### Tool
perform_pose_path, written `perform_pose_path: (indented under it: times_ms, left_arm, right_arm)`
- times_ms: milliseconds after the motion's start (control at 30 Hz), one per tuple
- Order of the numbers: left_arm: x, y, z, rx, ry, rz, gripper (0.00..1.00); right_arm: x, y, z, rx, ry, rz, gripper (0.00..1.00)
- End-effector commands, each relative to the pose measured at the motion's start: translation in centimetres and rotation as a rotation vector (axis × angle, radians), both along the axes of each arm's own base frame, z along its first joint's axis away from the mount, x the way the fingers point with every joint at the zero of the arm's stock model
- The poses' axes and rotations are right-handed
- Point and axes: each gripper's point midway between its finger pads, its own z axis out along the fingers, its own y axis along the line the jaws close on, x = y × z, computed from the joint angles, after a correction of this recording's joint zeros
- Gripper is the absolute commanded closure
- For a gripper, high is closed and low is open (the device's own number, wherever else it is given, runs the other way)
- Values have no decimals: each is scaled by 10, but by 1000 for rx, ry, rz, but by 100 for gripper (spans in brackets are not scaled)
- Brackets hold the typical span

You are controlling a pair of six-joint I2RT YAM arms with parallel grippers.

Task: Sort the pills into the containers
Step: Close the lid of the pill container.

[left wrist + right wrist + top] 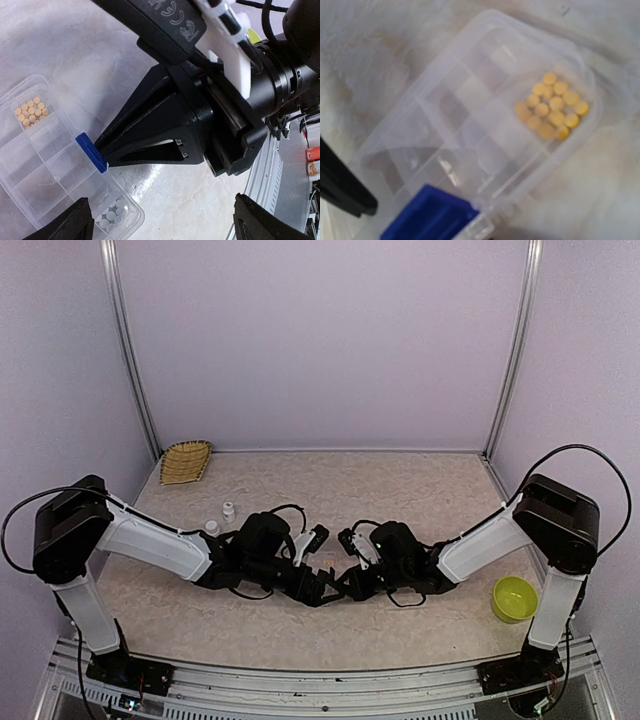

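- While the left gripper (162, 222) hovers with fingers spread wide, the right gripper (107, 150) has fingers pressed together, tips touching the blue latch (91, 152).
- Organizer box (45, 170) lies at 8 o'clock, left wrist view.
- Orange pills (31, 111) occupy its 11 o'clock cell; pale pills (112, 216), its 5 o'clock cell.

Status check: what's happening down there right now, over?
Left pincer open near box. Right pincer shut, tip at blue latch. Orange pills, white pills lie apart inside. Nothing blocking.
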Motion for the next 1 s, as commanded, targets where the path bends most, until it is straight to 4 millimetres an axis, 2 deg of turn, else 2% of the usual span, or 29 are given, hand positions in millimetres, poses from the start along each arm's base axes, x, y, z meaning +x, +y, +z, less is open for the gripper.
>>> perform_pose_path:
  times_ms: [0, 200, 400, 700, 967]
  left_arm:
    - [7, -6, -6, 24, 5, 29, 5]
    - [9, -7, -23, 64, 38, 47, 5]
    - [11, -5, -24, 78, 31, 56, 5]
    - [10, -4, -23, 79, 27, 52, 5]
    - [8, -4, -22, 65, 26, 43, 6]
  right_arm:
    - [-6, -6, -22, -64, 35, 1, 90]
    - [-6, -7, -22, -69, 34, -1, 90]
    - [-6, -11, -20, -78, 29, -8, 87]
    - [-7, -27, -7, -56, 24, -31, 61]
    - [-7, -39, 2, 9, 50, -55, 47]
